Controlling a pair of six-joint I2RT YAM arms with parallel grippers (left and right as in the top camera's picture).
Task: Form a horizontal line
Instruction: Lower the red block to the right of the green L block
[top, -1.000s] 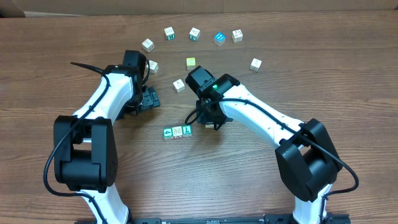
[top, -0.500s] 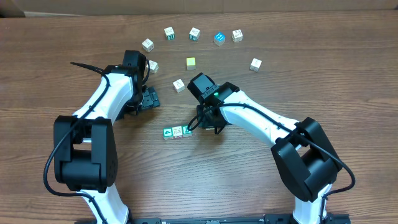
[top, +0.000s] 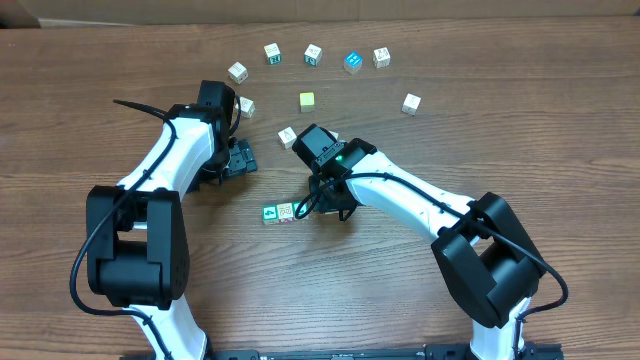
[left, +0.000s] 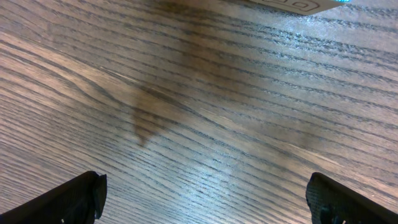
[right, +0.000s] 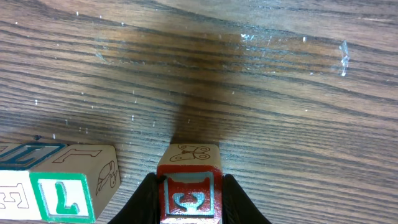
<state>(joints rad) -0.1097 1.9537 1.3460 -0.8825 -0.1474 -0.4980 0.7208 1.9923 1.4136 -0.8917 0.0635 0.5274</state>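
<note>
At the left of the overhead view, the left gripper stands with its jaws spread wide over the bare wooden table. It holds nothing and is well apart from the row, so it poses little danger.

Just left of centre lies the row. First is the green cube with a white mark, then the white cube touching it. After that comes the green "L" cube, which the right arm partly covers from above.

Next is the right gripper, pinching the red-faced cube by its sides. The cube is near the "L" cube's right side but with a gap between them; whether it touches the table I cannot tell.

The likely trouble is here. The finger on the "L" side sits in that gap, so spreading the jaws could knock the "L" cube and skew the row. Letting go here would probably leave a gap, or the cube turned off the row's line.

Along the top of the frame, the blue cube and yellow cube lie well apart from all this.
</note>
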